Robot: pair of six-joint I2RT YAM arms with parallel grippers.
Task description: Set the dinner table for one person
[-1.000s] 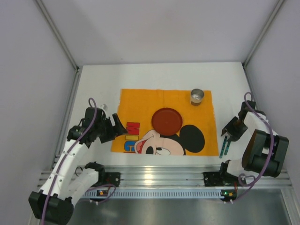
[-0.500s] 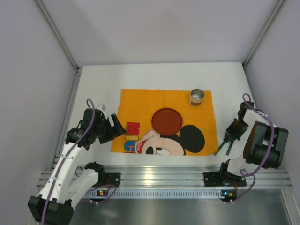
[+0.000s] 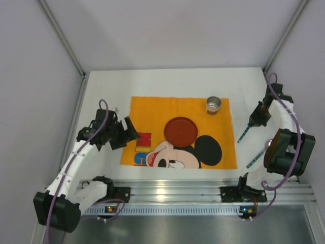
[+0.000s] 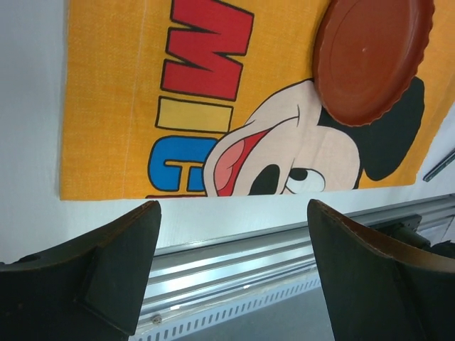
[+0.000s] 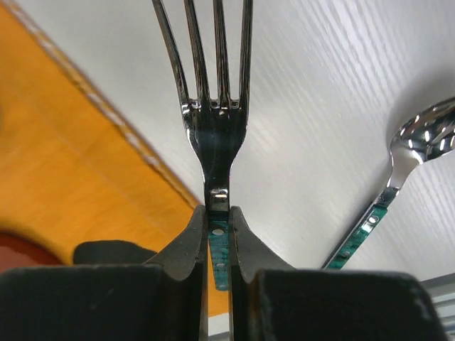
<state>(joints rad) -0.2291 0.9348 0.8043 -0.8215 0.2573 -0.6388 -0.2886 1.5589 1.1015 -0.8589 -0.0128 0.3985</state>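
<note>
The white dinner table [image 3: 162,84] carries an orange Mickey Mouse placemat [image 3: 152,109] with a red-brown plate [image 3: 181,130] in its middle and a small metal cup [image 3: 214,104] at its far right corner. My right gripper [image 3: 255,121] is shut on a fork [image 3: 244,134] with a teal handle and holds it just off the mat's right edge. In the right wrist view the jaws [image 5: 219,220] pinch the handle and the tines [image 5: 213,57] point ahead over the white top. A teal-handled spoon [image 3: 255,159] lies on the table near the right arm. My left gripper [image 3: 133,134] is open and empty over the mat's left edge.
The ribbed aluminium rail [image 3: 167,190] runs along the near edge and also shows in the left wrist view [image 4: 249,270]. Grey walls stand on three sides. The plate [image 4: 373,57] and the spoon handle [image 4: 441,165] show in the left wrist view, and the spoon [image 5: 398,177] in the right.
My right gripper has lifted the fork and carried it towards the far side, leaving the spoon on the table. My left gripper has shifted slightly towards the far side over the mat's edge.
</note>
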